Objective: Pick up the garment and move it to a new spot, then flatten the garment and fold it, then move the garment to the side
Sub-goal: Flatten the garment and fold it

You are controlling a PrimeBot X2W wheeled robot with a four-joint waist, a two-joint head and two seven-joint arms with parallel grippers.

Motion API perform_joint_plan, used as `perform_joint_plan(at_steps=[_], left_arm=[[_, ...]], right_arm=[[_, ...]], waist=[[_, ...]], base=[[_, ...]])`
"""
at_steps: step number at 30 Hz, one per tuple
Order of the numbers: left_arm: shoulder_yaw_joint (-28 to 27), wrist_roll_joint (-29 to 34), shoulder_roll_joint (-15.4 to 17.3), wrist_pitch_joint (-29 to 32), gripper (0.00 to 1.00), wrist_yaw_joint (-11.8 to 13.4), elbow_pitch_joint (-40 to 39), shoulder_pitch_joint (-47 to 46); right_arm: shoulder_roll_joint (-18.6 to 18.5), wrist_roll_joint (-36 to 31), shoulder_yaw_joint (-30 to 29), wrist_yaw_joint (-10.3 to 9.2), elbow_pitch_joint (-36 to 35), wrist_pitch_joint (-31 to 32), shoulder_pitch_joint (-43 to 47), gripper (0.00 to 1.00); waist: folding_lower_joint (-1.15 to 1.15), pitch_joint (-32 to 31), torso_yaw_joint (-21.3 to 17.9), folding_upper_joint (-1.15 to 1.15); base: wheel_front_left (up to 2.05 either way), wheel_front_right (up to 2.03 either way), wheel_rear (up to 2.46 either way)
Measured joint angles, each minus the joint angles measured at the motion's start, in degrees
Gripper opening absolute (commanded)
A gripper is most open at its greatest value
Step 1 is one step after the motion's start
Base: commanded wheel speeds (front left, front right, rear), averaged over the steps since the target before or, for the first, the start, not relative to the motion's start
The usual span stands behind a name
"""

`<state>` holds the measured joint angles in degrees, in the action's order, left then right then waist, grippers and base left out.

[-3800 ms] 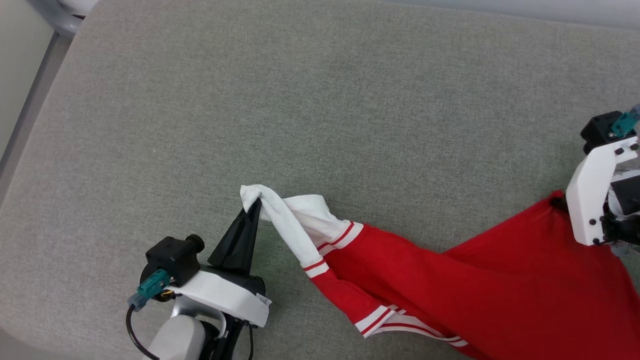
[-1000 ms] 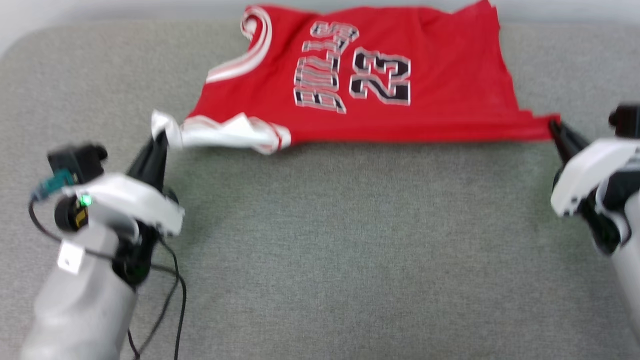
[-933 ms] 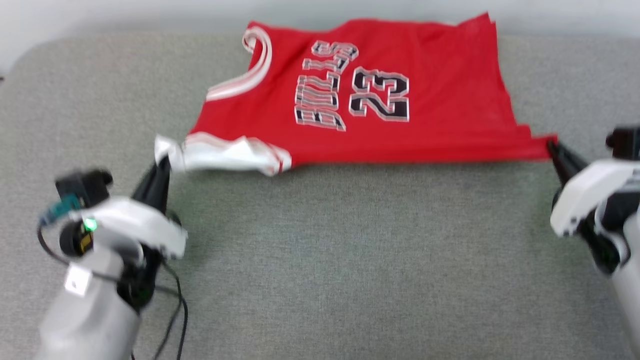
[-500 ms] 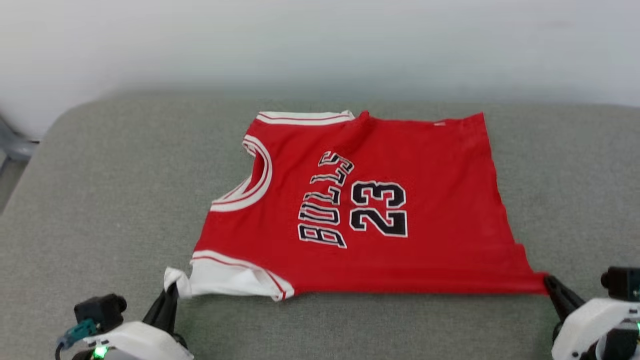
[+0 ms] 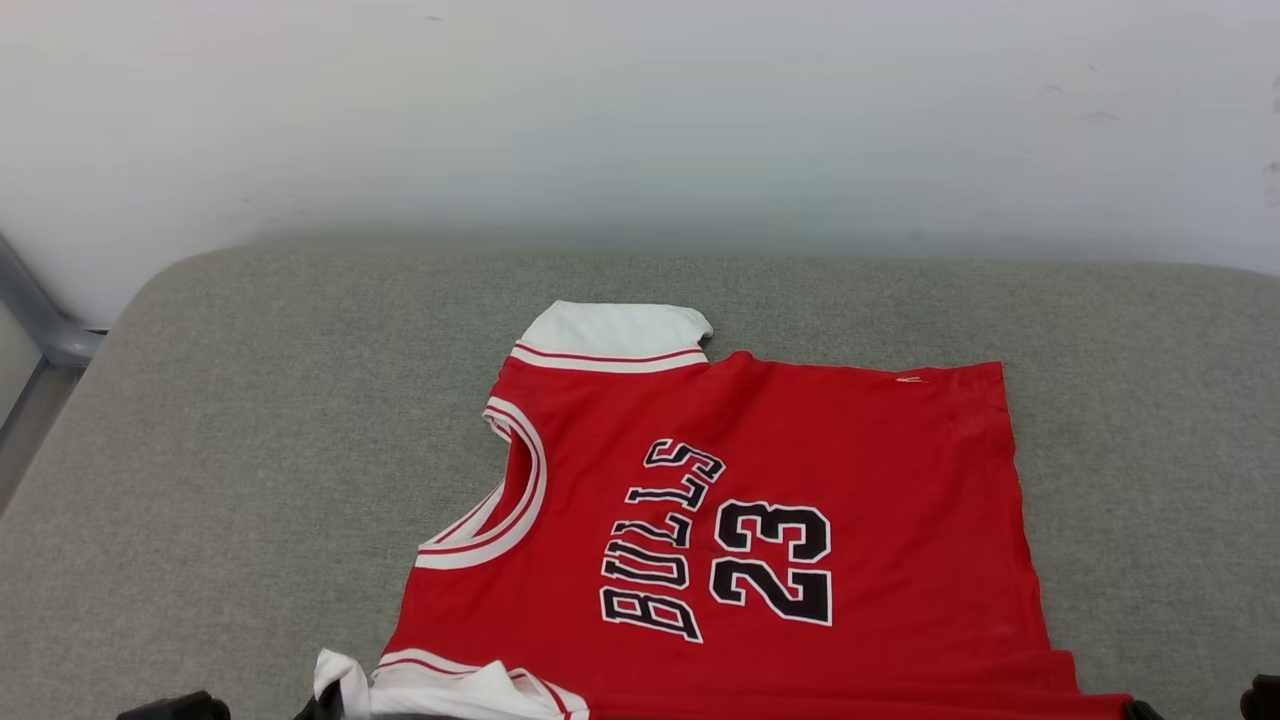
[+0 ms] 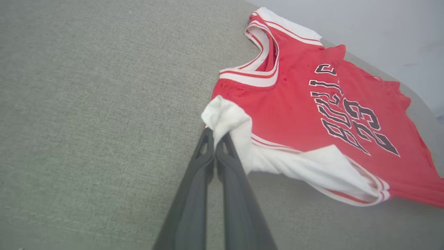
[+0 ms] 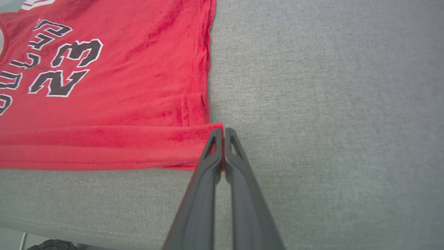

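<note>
The garment (image 5: 800,480), a red jersey with "BULLS" and 23 in black and white, lies spread face up on the grey surface, collar to the left. Its far white sleeve (image 5: 610,330) lies flat. The near white sleeve (image 6: 312,170) is bunched and twisted, and my left gripper (image 6: 215,133) is shut on its tip. My right gripper (image 7: 223,133) is shut on the near hem corner of the garment (image 7: 121,86), where the red cloth is folded into a ridge along the near edge. Both grippers sit low, close to the surface.
The grey cushioned surface (image 5: 250,400) runs wide to the left and right of the jersey. A white wall (image 5: 640,120) stands behind it, and a grey metal rail (image 5: 40,320) at the far left. The surface's front edge (image 7: 104,229) lies just below my right gripper.
The head camera has tilted up, so the jersey sits lower in the picture. The jersey has been drawn toward me and its far white sleeve now lies spread out. Both grippers stay shut on it.
</note>
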<state>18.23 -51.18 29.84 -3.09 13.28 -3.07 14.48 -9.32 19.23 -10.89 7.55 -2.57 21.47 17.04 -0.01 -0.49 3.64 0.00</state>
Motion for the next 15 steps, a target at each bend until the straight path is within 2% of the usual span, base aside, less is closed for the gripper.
perform_joint_plan(at_steps=[5, 10, 15], left_arm=[[-0.1, 0.8, 1.3, 1.0, 0.00, 0.1, -3.3, -2.4], [0.5, 1.9, 1.1, 1.3, 0.00, -2.7, -1.9, -10.9], [0.5, 2.3, -0.5, -0.5, 0.00, -5.4, 2.9, -18.6]], right_arm=[[0.9, -0.8, -0.7, 0.00, -3.0, 2.7, -0.9, 0.00], [0.4, -2.2, 0.4, -0.02, -3.4, 3.6, -6.8, 0.00], [-1.0, -2.8, 2.5, -0.02, -1.6, 3.6, -13.8, 0.00]], waist=[[0.00, 1.5, 0.2, 0.01], [0.02, 4.9, 0.1, 0.00], [0.02, 9.3, -0.3, 0.00]], base=[[0.00, 0.00, 0.00], [0.00, 0.00, 0.00], [0.00, 0.00, 0.00]])
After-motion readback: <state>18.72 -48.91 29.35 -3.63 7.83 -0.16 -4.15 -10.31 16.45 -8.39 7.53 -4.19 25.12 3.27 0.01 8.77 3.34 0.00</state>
